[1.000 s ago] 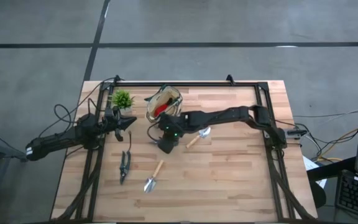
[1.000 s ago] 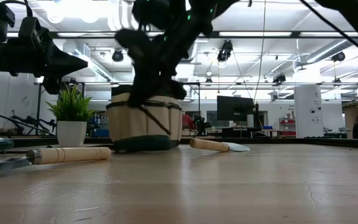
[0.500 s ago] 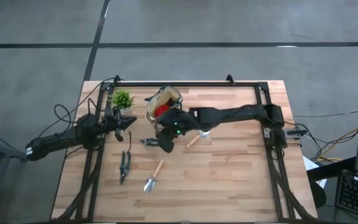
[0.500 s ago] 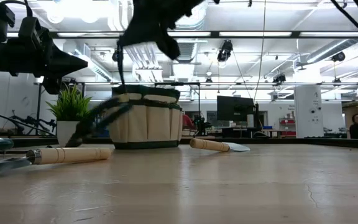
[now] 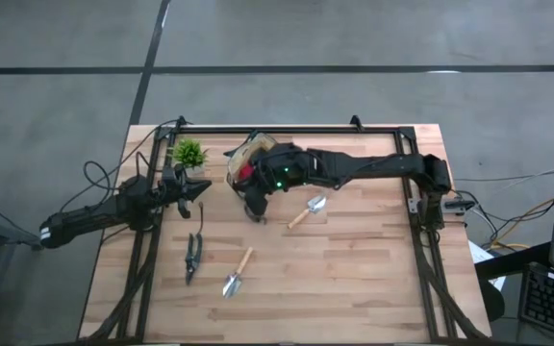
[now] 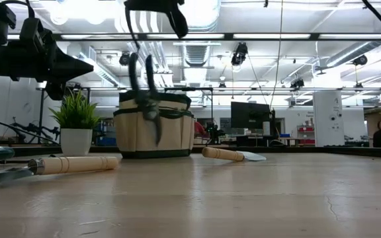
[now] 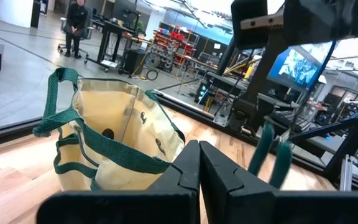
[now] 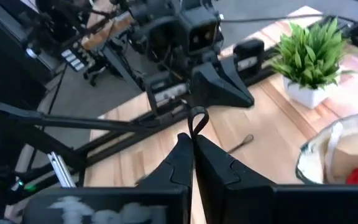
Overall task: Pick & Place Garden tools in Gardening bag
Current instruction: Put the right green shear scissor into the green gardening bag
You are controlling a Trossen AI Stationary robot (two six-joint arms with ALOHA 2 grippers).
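Note:
My right gripper (image 5: 256, 200) is shut on the dark pruning shears (image 6: 145, 89), which hang in the air in front of the beige gardening bag (image 6: 154, 129). Their green handles (image 7: 275, 152) also show in the left wrist view. A red item (image 5: 248, 171) lies inside the bag. One trowel (image 5: 306, 210) lies right of the bag, and another (image 5: 237, 274) lies nearer the front. Grey shears (image 5: 192, 255) lie flat on the table at the front left. My left gripper (image 5: 200, 189) waits shut at the table's left, pointing level toward the bag. My right gripper pinches a thin dark loop (image 8: 196, 119) at the shears' handle end between its two fingertips; the loop's bend pokes out past them. The fingers slant downward from the table's right. The shears hang upright below the fingers, blades (image 6: 157, 129) down, clear of the table.
A small potted plant (image 5: 188, 154) stands left of the bag at the far left. A black frame rail (image 5: 287, 130) runs along the far edge and down both sides. Bare wood (image 5: 354, 269) lies at the front right. People show in the room beyond.
My right gripper has risen and gone toward the bag at the far edge, staying shut. The dark shears, slanting with their lower end near the table half a second ago, now hang upright and clear of it.

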